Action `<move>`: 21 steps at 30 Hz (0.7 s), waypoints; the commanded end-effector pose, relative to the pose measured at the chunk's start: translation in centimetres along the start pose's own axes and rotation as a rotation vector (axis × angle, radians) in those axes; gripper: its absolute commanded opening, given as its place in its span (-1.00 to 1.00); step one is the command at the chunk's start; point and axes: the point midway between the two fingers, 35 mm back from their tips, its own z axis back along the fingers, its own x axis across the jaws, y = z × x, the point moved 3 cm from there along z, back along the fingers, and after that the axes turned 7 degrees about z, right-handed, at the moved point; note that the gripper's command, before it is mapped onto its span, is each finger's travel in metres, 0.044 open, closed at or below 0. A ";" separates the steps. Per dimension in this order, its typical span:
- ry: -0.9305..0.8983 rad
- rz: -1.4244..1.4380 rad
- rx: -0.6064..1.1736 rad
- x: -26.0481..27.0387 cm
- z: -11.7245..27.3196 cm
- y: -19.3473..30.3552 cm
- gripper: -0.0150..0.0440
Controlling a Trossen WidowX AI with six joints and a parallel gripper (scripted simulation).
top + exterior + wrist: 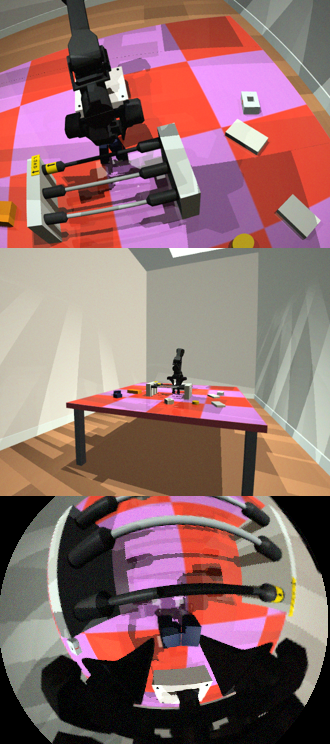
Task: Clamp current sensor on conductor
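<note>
From above, three conductors span the two uprights of the conductor rack (pixel 184 170) (pixel 188 392) (pixel 53 586), the one marked LOAD (pixel 88 159) (pixel 200 589) nearest the arm, beside the yellow LOAD marker (pixel 35 166) (pixel 156 381) (pixel 293 598). The dark blue sensor (pixel 103 149) (pixel 172 634) stands at the rack's arm side, close to that conductor. Right of the rack are one square-holed block (pixel 250 108) (pixel 220 393) and two pale slabs; one yellow disc (pixel 243 242) (pixel 195 402) and one orange block (pixel 5 213) (pixel 134 391) also flank it.

The exterior view adds a second holed block (pixel 169 401) before the rack and a dark blue block (pixel 117 394) to its left, on a red-and-violet checked surface (pixel 208 80) (pixel 138 404) (pixel 220 627) in a pale-walled, wood-floored room.

At the wrist, the tool (pixel 108 141) (pixel 176 381) (pixel 176 639) stands fairly wide, gripping nothing, its fingers either side of the sensor.
</note>
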 end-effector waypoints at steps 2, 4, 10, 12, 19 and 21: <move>0.000 0.000 -0.001 0.0 0.0 0.0 0.46; 0.000 0.000 -0.001 0.0 0.0 0.0 0.42; 0.000 0.000 -0.001 0.0 0.0 0.0 0.28; 0.000 0.000 -0.001 0.0 0.1 0.0 0.17; 0.001 -0.001 -0.001 0.0 2.6 -0.5 -0.45; 0.002 -0.001 -0.001 0.0 3.6 -0.6 -0.49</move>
